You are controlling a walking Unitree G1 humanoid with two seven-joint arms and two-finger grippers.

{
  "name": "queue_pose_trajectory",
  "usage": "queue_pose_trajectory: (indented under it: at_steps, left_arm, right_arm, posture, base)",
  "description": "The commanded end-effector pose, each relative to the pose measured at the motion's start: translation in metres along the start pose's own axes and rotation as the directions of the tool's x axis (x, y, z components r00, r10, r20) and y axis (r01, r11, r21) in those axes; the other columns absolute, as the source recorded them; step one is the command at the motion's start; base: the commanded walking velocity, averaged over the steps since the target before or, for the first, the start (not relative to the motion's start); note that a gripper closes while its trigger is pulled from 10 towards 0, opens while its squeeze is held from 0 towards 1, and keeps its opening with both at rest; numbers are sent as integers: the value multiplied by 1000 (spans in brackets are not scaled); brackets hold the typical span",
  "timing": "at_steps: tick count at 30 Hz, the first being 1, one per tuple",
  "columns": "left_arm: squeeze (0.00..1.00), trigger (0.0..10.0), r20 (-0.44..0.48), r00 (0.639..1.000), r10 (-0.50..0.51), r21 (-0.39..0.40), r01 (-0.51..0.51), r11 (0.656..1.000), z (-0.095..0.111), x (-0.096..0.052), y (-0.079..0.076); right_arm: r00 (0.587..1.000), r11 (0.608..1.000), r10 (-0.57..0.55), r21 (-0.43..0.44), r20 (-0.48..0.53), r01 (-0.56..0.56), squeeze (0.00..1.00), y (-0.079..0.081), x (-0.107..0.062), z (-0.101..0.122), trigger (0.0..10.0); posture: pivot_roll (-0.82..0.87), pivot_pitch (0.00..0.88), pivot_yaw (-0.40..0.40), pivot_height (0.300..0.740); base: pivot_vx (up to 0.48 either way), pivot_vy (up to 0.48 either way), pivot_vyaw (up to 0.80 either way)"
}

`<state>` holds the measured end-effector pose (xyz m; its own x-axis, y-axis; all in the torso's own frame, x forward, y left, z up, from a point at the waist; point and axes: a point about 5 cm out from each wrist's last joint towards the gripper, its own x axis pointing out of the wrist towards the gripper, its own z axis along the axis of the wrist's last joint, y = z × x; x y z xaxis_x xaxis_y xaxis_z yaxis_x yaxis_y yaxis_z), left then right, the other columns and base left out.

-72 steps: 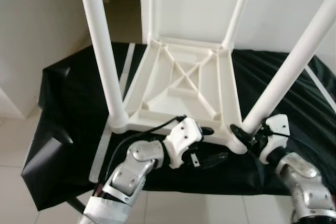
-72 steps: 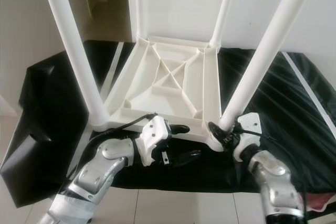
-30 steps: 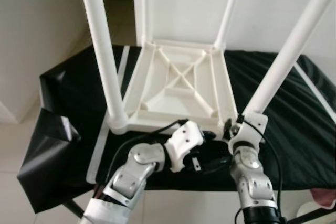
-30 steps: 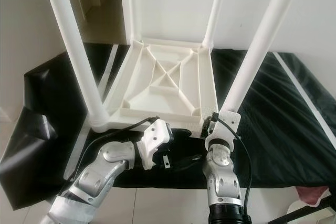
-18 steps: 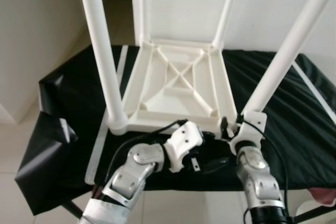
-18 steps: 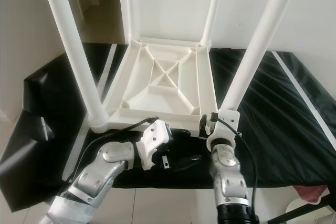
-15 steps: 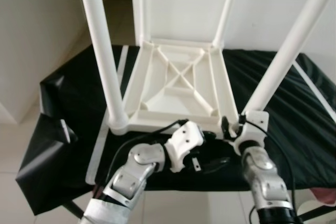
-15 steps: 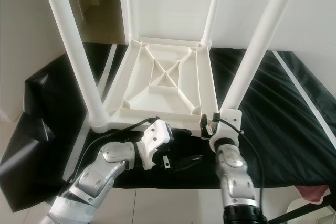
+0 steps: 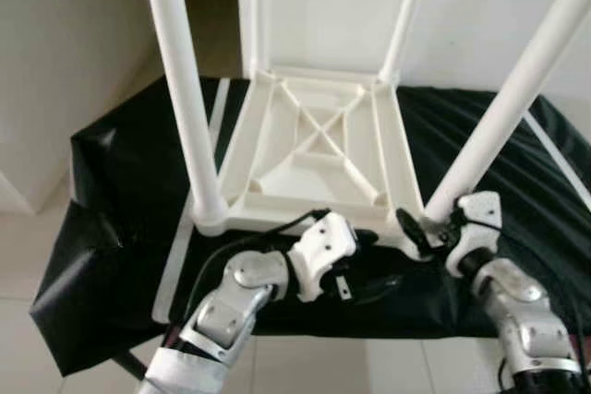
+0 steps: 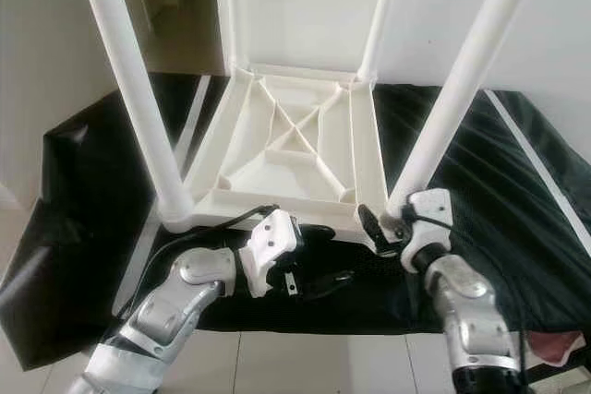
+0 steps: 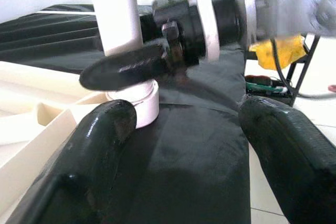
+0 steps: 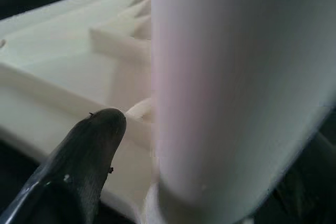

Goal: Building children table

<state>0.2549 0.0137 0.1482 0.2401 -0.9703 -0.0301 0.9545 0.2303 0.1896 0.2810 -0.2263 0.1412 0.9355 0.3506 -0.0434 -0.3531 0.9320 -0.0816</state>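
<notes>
A white plastic children's table (image 9: pixel 319 149) lies upside down on a black-covered surface (image 9: pixel 129 163), with its legs pointing up. My right gripper (image 9: pixel 427 220) is at the base of the near right leg (image 9: pixel 503 117) and shut around it. One black finger (image 12: pixel 86 150) lies against the leg (image 12: pixel 231 77) just above its socket. My left gripper (image 9: pixel 374 257) hovers open at the table's near edge, left of that leg. Its two fingers (image 11: pixel 100 145) are wide apart with nothing between them, facing the right gripper's finger (image 11: pixel 126 69).
The near left leg (image 9: pixel 185 89) and two far legs stand tall around the underside ribs. The black cover hangs over the front edge to a pale tiled floor (image 9: pixel 37 256). A yellow object on a black stand (image 11: pixel 275 51) sits beyond the right side. A white wall is behind.
My right wrist has swung from standing upright under the leg base to lying out to the right, its fingers still at the leg base. The left gripper has stayed put.
</notes>
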Motion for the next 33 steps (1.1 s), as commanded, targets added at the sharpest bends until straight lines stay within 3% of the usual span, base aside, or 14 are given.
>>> queue_pose_trajectory:
  at_steps: [1,4,5,8,18,19,22,23,24,33]
  left_arm:
    - [0,10000,-11,1000,19,5,-19,1000,-1,0,3]
    - [0,10000,-9,1000,11,3,-11,1000,0,0,4]
    - [0,10000,-12,1000,-4,2,4,1000,0,1,3]
    - [0,10000,-11,1000,-14,0,14,1000,1,3,4]
    - [0,10000,-1,1000,-6,4,6,1000,4,4,5]
    - [0,10000,0,1000,-2,4,2,1000,4,4,5]
    - [0,10000,1,1000,2,5,-2,1000,4,3,5]
    - [0,10000,2,1000,5,4,-5,1000,5,3,5]
    - [0,10000,4,1000,10,2,-10,1000,5,3,5]
    - [0,10000,11,1000,16,4,-16,1000,6,4,7]
  right_arm:
    - [999,998,46,30,6,-47,0,-2,0,0,10000]
    - [993,993,121,19,1,-121,0,-4,1,4,10000]
    - [983,982,182,-40,-38,-183,0,-6,6,4,10000]
    - [965,964,248,-78,-84,-254,0,-8,11,3,10000]
    - [932,923,334,-150,-144,-354,0,-7,24,8,9765]
    - [925,917,348,-149,-152,-369,0,-6,23,7,7961]
    - [921,913,357,-150,-159,-380,0,-6,23,7,7961]
    - [916,909,366,-149,-163,-390,0,-6,22,7,2980]
    - [913,905,374,-153,-164,-398,0,-7,20,7,0]
    - [915,905,380,-147,-134,-398,0,-9,13,11,0]
  posture:
    - [9,0,-24,740]
    - [1,0,-12,740]
    - [-3,0,-7,740]
    - [-3,0,-6,740]
    - [10,0,-10,740]
    - [21,0,-20,740]
    - [24,0,-24,740]
    - [24,0,-24,740]
    - [28,0,-29,740]
    - [19,0,-31,740]
  base:
    - [0,0,0]
    - [0,0,0]
    - [0,0,0]
    - [0,0,0]
    - [0,0,0]
    - [0,0,0]
    - [0,0,0]
    - [0,0,0]
    - [0,0,0]
    - [0,0,0]
